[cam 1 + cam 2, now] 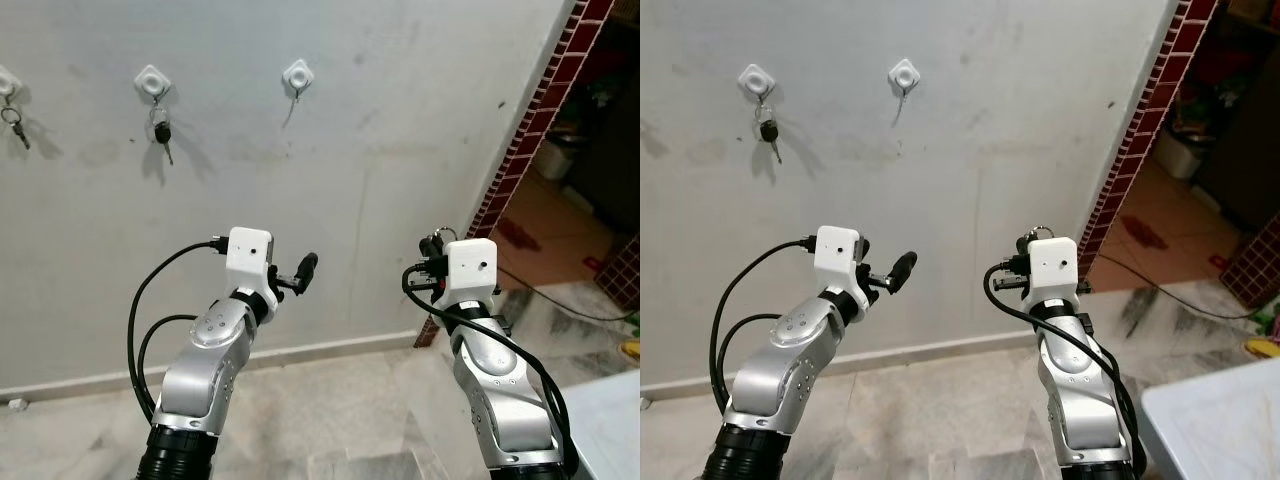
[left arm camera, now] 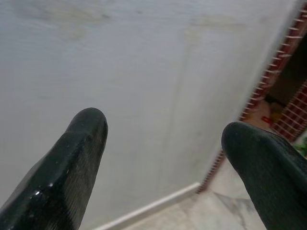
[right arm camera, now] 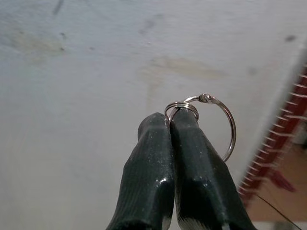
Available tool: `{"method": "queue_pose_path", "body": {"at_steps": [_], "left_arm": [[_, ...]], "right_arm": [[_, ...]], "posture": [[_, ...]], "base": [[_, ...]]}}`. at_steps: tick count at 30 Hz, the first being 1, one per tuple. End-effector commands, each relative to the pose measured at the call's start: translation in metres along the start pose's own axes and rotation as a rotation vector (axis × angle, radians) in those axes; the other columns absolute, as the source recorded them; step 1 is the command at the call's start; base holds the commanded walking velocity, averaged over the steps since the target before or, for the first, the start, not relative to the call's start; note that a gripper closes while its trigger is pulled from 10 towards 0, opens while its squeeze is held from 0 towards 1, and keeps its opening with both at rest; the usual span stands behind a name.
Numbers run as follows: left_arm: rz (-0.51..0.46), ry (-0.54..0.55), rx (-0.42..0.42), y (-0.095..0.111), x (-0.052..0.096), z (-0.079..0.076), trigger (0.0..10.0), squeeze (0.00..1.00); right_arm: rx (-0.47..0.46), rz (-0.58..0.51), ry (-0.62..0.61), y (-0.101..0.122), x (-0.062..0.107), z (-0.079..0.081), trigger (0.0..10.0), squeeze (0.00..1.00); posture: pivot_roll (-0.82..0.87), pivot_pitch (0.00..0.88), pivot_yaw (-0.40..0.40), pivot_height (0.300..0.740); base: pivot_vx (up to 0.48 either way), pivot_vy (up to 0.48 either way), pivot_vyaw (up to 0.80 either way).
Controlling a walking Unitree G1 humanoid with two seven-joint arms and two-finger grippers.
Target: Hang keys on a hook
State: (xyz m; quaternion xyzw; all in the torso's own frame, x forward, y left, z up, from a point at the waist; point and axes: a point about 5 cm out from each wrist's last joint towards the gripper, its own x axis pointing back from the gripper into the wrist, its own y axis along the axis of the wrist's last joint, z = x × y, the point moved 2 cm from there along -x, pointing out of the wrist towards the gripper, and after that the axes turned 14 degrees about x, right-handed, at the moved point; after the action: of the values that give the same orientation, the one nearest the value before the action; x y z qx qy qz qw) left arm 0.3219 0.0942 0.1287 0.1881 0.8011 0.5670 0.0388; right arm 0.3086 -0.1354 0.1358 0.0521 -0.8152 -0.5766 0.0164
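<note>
A silver metal key ring (image 3: 211, 122) is clamped by the right gripper (image 3: 169, 125), below the empty white wall hook (image 1: 298, 76); the carrying step is judged under way, and raising is required next. The left gripper (image 2: 165, 139) is held released.

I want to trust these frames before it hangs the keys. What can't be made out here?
- Right gripper, right wrist view: its fingers cover everything below the key ring.
- Empty hook, left eye view: too small to judge its shape.
- Leftmost hook, left eye view: cut by the picture edge.
</note>
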Motion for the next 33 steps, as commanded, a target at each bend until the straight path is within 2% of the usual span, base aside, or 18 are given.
{"method": "queue_pose_path", "body": {"at_steps": [1,12,25,28,33], "left_arm": [[-0.013,0.030,-0.011,0.005,0.002,0.008,10.0,0.00],[-0.012,0.021,-0.011,0.004,0.003,0.008,10.0,0.00],[-0.010,0.031,-0.016,0.002,0.005,0.011,10.0,0.00],[0.004,0.022,-0.026,-0.001,0.009,0.011,10.0,0.00],[0.018,-0.028,-0.084,-0.008,0.023,0.010,10.0,0.00]], "right_arm": [[-0.014,-0.030,0.020,0.008,-0.002,0.006,10.0,0.00],[-0.012,-0.037,0.024,0.008,-0.003,0.008,10.0,0.00],[-0.019,-0.038,0.027,0.008,-0.003,0.009,10.0,0.00],[-0.019,-0.040,0.026,0.008,-0.002,0.008,10.0,0.00],[-0.024,-0.053,0.025,0.011,-0.002,0.008,10.0,0.00]], "posture": [[0.13,0.000,-0.028,0.740],[0.13,0.000,-0.027,0.740],[0.13,0.000,-0.026,0.740],[0.14,0.000,-0.031,0.740],[0.14,0.000,-0.035,0.740]], "base": [[0.398,0.000,0.00],[0.398,0.000,0.72],[0.359,0.000,0.00],[0.000,0.000,0.00],[0.000,0.000,0.00]]}}
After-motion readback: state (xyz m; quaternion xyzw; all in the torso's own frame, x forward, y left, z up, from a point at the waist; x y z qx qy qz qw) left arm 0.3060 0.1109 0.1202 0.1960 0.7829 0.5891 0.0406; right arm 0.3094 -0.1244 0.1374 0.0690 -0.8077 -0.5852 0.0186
